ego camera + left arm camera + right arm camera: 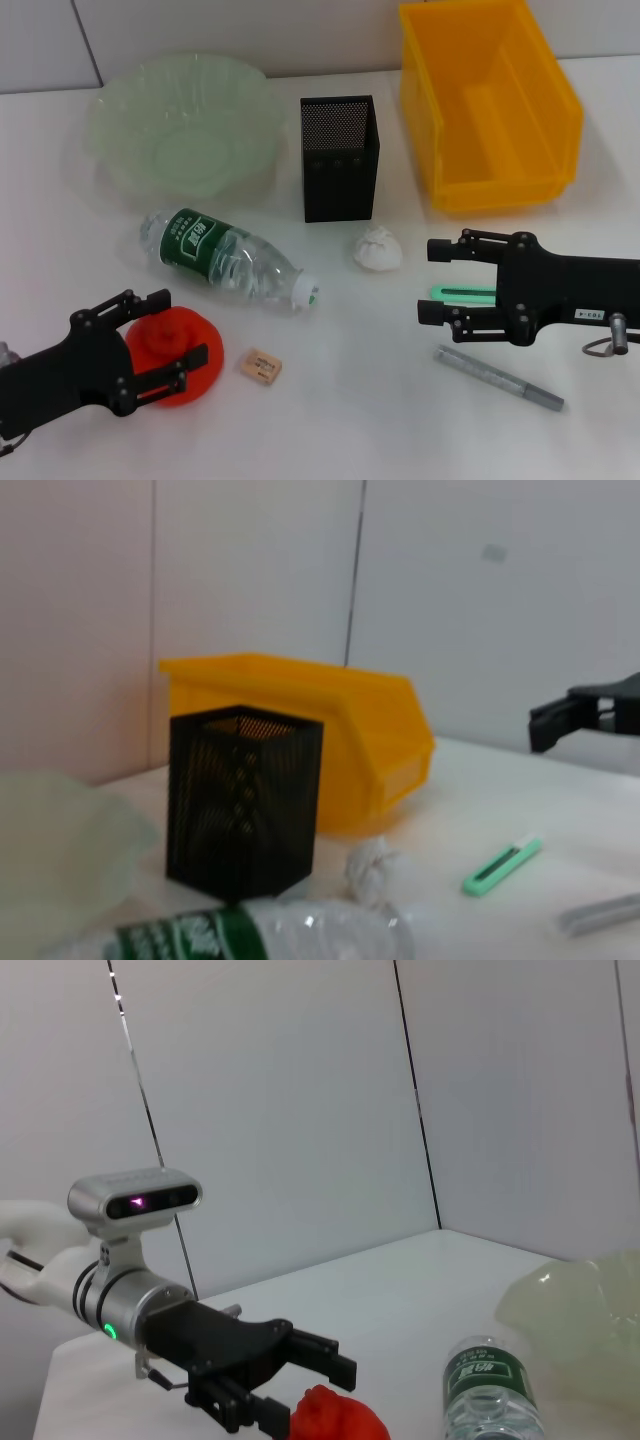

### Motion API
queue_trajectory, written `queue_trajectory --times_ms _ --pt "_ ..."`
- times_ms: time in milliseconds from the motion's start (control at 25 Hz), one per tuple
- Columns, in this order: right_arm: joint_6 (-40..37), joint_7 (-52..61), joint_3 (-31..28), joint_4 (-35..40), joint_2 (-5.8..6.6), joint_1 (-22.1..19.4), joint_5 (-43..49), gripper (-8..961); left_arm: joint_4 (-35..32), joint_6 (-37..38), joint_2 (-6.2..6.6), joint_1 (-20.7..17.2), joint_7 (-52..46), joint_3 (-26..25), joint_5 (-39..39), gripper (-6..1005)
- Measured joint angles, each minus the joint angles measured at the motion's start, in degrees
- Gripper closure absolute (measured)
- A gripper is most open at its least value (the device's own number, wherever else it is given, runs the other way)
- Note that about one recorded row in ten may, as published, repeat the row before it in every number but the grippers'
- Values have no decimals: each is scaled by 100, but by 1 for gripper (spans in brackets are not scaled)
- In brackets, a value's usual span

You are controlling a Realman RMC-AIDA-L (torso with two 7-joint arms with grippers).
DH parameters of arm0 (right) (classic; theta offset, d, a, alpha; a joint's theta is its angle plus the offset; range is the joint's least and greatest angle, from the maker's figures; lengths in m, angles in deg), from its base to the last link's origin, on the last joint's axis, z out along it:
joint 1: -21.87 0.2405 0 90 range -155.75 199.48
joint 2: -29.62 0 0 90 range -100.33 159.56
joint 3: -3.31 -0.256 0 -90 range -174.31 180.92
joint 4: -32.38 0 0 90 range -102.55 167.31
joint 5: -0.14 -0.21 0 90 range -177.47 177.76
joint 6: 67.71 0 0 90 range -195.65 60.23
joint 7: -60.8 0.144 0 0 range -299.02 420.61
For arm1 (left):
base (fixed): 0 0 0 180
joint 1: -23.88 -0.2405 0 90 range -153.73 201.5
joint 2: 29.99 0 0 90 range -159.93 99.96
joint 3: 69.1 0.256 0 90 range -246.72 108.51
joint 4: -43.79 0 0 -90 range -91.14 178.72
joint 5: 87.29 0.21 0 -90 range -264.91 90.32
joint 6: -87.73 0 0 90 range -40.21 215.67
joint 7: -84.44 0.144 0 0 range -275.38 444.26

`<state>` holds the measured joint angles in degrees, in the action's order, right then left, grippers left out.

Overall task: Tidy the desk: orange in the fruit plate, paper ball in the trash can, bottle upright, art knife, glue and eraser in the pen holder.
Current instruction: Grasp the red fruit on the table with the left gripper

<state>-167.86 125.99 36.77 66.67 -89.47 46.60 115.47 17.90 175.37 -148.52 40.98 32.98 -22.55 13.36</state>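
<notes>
Looking down from the head camera, I have the left gripper (175, 330) low at the near left of the desk, its arm coming in from the left edge with the fingers pointing toward the middle. The fingers stand wide, one on either side of the orange (172, 352), which sits between them; I cannot tell whether the pads touch it. The right wrist camera shows the same thing from across the desk: left gripper (315, 1375) open, orange (330, 1418) at its fingertips.

Just past the left fingertips lies the eraser (261, 365). Beyond the far finger the bottle (228, 260) lies on its side, cap pointing toward the right arm, and further on sits the plate (185, 125).

My right gripper (432, 281) reaches in level from the right edge, fingers pointing toward the left arm and spread wide, holding nothing. The knife (462, 293) lies between those fingers, under the palm end. The glue (498, 378) lies just outside the near finger. The paper ball (377, 247) rests just ahead of the far fingertip, with the holder (338, 158) upright beyond it and the bin (487, 100) beyond the far finger.

From the left wrist camera I see the holder (243, 800), bin (300, 730), paper ball (372, 870), knife (502, 866) and the right gripper (560, 720) farther off.
</notes>
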Motion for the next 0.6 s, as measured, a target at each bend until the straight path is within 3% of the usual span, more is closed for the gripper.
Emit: queue_trajectory --times_ms 360,600 --pt "-16 -1 3 13 -1 28 -2 166 309 -661 2 32 175 101 60 250" --pt "-21 28 2 1 -1 36 -2 166 323 -873 -1 45 248 142 50 379"
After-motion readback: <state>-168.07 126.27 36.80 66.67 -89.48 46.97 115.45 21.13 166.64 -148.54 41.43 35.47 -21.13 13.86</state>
